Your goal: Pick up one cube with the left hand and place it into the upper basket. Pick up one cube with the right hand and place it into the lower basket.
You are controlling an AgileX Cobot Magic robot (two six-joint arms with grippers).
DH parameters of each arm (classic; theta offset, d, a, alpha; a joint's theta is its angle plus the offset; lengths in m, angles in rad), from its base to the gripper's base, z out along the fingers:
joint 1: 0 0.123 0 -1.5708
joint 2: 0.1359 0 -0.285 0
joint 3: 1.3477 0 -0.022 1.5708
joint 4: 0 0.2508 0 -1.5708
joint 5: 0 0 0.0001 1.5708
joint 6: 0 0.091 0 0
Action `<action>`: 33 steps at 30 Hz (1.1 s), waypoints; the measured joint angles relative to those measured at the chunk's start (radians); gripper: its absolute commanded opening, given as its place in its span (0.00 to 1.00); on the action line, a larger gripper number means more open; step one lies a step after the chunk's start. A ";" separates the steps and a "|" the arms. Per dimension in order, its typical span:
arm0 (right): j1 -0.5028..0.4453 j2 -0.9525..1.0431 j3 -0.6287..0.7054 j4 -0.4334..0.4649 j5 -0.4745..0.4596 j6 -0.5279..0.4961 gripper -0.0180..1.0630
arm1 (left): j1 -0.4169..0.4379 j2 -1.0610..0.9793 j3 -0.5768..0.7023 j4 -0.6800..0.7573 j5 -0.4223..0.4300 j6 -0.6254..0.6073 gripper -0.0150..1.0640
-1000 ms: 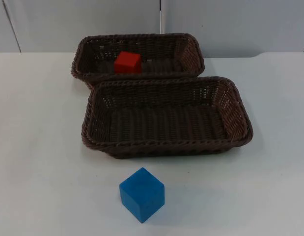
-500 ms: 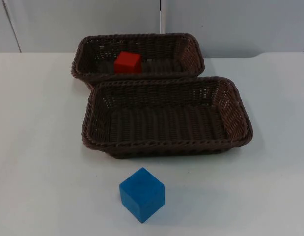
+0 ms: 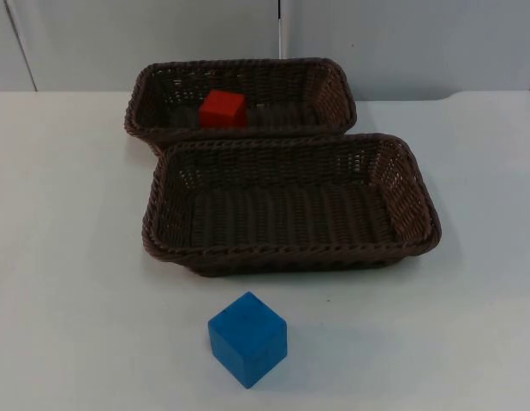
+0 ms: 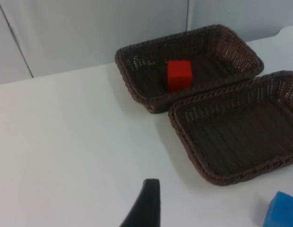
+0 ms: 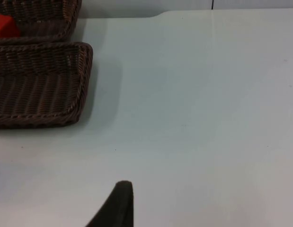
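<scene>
Red cube (image 3: 223,109) inside upper basket (image 3: 329,73); blue cube (image 3: 247,339) on bare table near lower basket (image 3: 419,205); hands' state unclear.

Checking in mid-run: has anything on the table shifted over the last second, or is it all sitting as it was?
Nothing visibly changed. The red cube still lies in the upper basket, the lower basket still holds nothing, and the blue cube still sits on the white table in front of it, untouched.
</scene>
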 measured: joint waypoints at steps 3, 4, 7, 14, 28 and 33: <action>0.000 0.000 0.000 0.000 0.000 0.000 0.99 | 0.000 -0.027 0.000 0.000 0.027 0.000 0.78; 0.000 0.000 0.000 0.000 0.000 0.000 0.99 | 0.000 -0.037 0.003 0.000 0.029 0.000 0.78; 0.000 0.000 0.000 0.000 0.000 0.000 0.99 | 0.000 -0.062 0.029 0.000 0.026 0.000 0.78; 0.000 0.000 0.000 0.000 0.000 0.000 0.99 | 0.000 -0.167 0.161 0.000 0.005 -0.037 0.78; 0.000 0.000 0.000 0.000 0.000 0.000 0.92 | 0.000 -0.189 0.166 0.033 0.008 -0.042 0.78; 0.000 0.010 -0.004 0.014 0.000 -0.008 0.92 | 0.000 -0.189 0.166 0.040 0.003 -0.042 0.78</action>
